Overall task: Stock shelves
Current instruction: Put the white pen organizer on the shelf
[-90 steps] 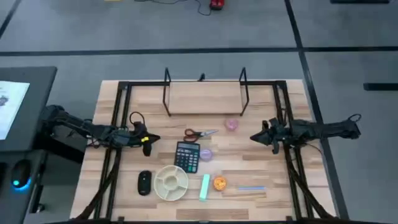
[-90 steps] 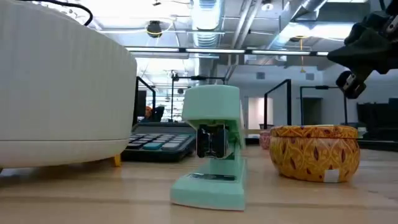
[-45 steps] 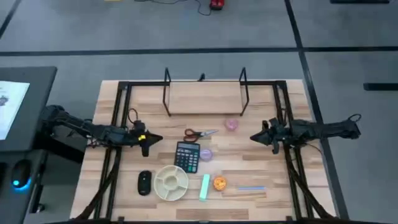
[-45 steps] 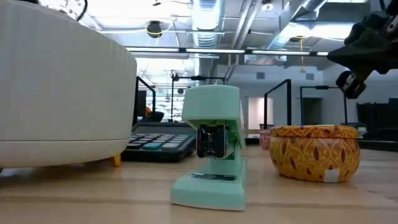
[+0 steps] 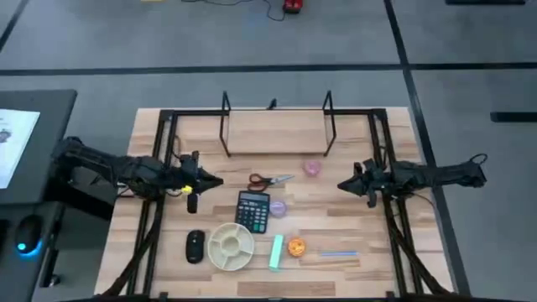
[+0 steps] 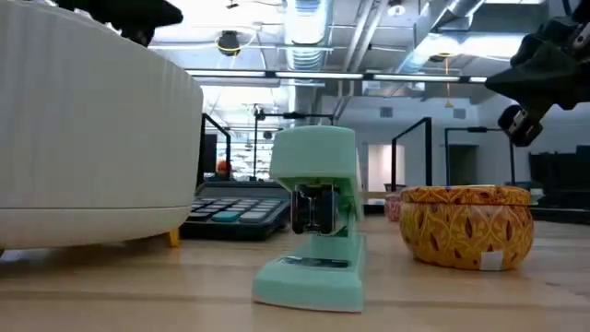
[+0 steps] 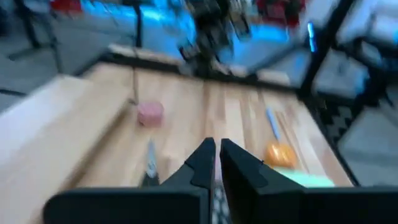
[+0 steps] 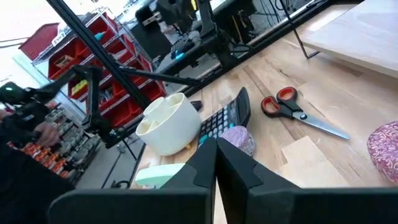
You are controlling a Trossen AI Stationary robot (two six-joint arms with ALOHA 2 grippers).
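Stock status: nothing was seen on the shelves (image 5: 276, 132); the rack stood at the counter's (image 5: 352, 243) far edge, centre, plank bare. Task was judged not started, all items left to place.

Items noted on the counter, none shelved:
- scissors (image 5: 269, 179), red-handled, just in front of the rack
- pink patterned tub (image 5: 312, 168), near the rack's right upright
- calculator (image 5: 252, 210), w/ a purple round item (image 5: 278, 208) beside it
- black mouse (image 5: 195, 246)
- white divided dish (image 5: 231, 246)
- mint-green stapler (image 5: 276, 252)
- orange patterned tin (image 5: 295, 247)
- blue pen (image 5: 337, 252)

Left gripper (image 5: 207, 181): held over the counter's left part, pointed toward the scissors; fingers (image 7: 205, 163) were seen nearly closed, nothing held.
Right gripper (image 5: 345, 185): parked over the right side, well apart from the items; fingers (image 8: 208, 158) nearly together, nothing held.
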